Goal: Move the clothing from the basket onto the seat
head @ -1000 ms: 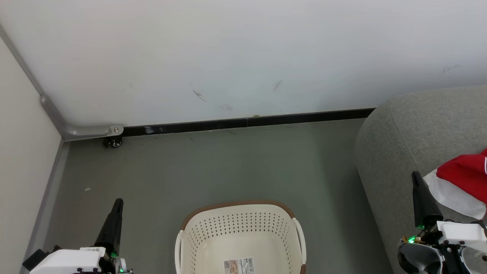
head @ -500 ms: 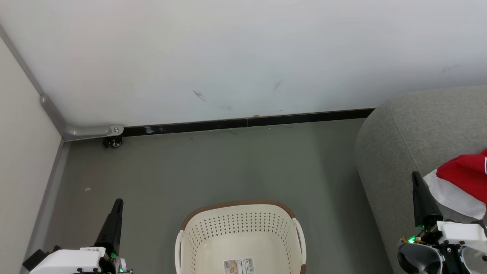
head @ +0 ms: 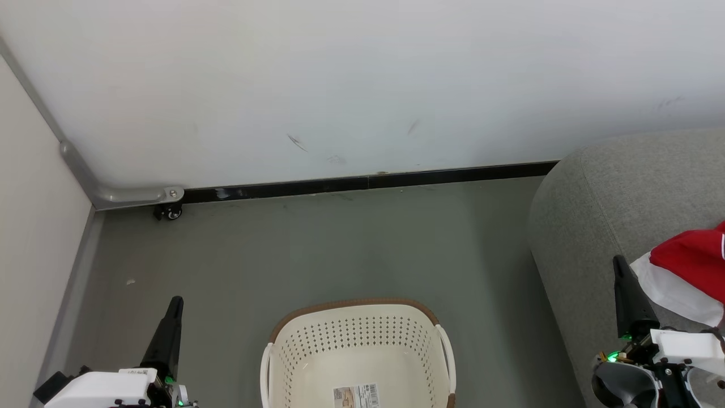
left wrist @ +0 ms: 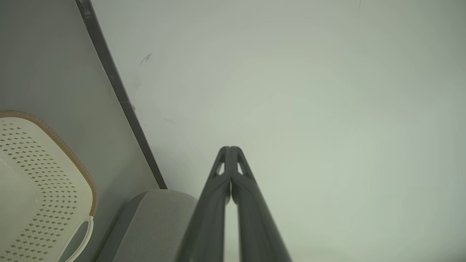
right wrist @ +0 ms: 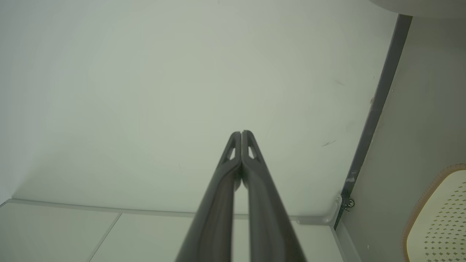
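Note:
The cream basket (head: 294,368) with a brown rim stands on the floor at the bottom centre of the head view, holding just a label sticker (head: 355,395). Red clothing (head: 694,263) with white trim lies on the grey seat (head: 612,198) at the right edge. My left gripper (head: 177,300) is shut at the lower left, left of the basket, with nothing in it. Over the seat's edge, right beside the clothing, my right gripper (head: 618,260) is shut and empty. In the wrist views the left gripper (left wrist: 230,148) and right gripper (right wrist: 241,133) point at the white wall, fingertips together.
A white wall (head: 362,85) with a black baseboard (head: 368,182) runs behind the grey floor (head: 340,249). A grey panel frame with a small caster (head: 169,212) closes the left side. The basket (left wrist: 40,189) and the seat's corner (left wrist: 156,222) show in the left wrist view.

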